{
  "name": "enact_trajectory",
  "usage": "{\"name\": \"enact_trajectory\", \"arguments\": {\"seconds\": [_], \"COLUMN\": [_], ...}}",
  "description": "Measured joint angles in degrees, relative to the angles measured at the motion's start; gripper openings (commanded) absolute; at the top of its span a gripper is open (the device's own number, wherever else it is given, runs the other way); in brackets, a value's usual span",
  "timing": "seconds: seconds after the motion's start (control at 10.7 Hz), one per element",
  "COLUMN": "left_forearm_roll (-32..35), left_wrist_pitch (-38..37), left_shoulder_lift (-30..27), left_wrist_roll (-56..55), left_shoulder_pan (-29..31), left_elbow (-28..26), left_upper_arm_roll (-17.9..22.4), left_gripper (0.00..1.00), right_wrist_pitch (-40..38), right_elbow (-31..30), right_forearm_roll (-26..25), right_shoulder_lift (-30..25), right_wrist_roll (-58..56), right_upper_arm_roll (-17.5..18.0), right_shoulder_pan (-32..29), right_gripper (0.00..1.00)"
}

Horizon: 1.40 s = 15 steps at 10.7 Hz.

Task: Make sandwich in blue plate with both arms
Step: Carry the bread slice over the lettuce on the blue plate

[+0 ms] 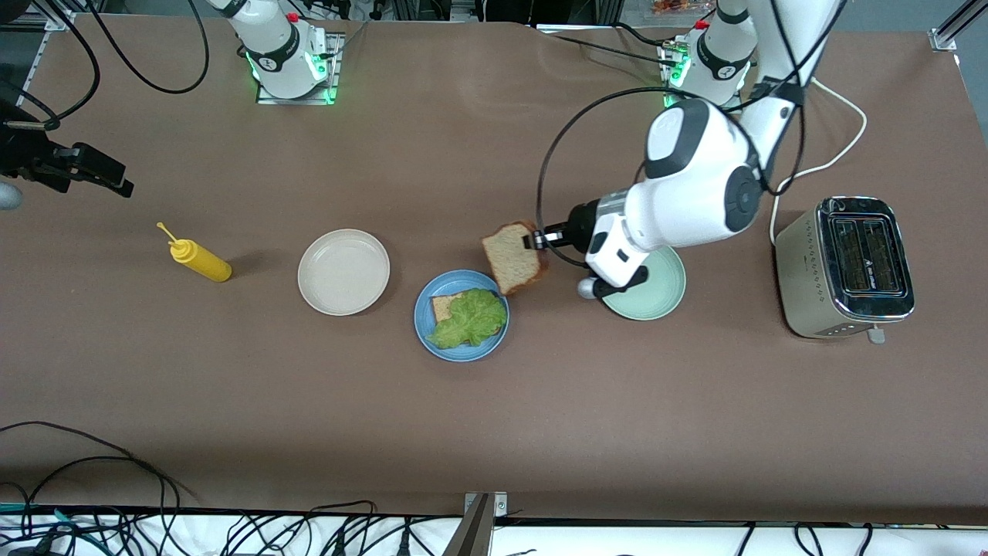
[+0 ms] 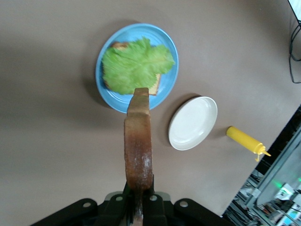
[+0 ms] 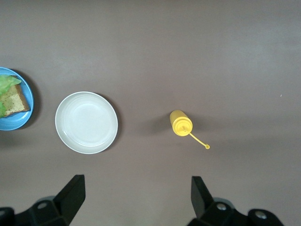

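The blue plate sits mid-table with one bread slice on it and a green lettuce leaf lying over that slice. My left gripper is shut on the crust edge of a second bread slice, held on edge in the air just past the plate's rim, toward the left arm's end. In the left wrist view this held slice points from the gripper at the lettuce on the plate. My right gripper hangs open and empty high over the right arm's end.
A beige plate lies beside the blue plate, toward the right arm's end, with a yellow mustard bottle lying further that way. A mint-green plate lies partly under the left arm. A toaster stands at the left arm's end.
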Motion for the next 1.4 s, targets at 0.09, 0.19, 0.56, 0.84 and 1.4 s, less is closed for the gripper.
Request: {"name": "enact_trajectory", "arguments": {"seconds": [0.09,0.19,0.56,0.84,1.4], "left_forearm_roll": [-1.34,-2.07,-2.36,-2.36,-2.36], "left_wrist_pitch": [1.52,3.40,10.83,14.24,16.74], "left_shoulder_lift": [1.33,3.03,11.53,16.03,21.17], "left_wrist_roll": [-0.75,-2.20,-7.80,-8.38,-7.23], "left_shoulder_pan": [-1.19,-2.49,-10.11,-13.00,-14.15], "left_elbow": [0.75,1.93,10.37,15.01,19.21], "left_upper_arm_roll": [0.06,0.10,2.19,4.67,5.83], "left_gripper": [0.00,0.00,0.00,0.00,0.00], "right_wrist_pitch": [-0.08,-0.17,-0.33,-0.37,-0.38], "right_elbow": [0.24,0.46,0.58,0.59,0.60], "right_forearm_roll": [0.00,0.00,-0.24,-0.81,-1.75], "right_shoulder_lift": [0.00,-0.01,-0.02,-0.01,-0.01], "right_wrist_roll": [0.00,0.00,0.00,-0.06,-0.07], "right_upper_arm_roll": [-0.01,-0.03,-0.07,-0.04,-0.04], "right_shoulder_pan": [-0.01,-0.01,-0.03,-0.01,-0.01], "right_gripper": [1.00,1.00,1.00,1.00,1.00]}}
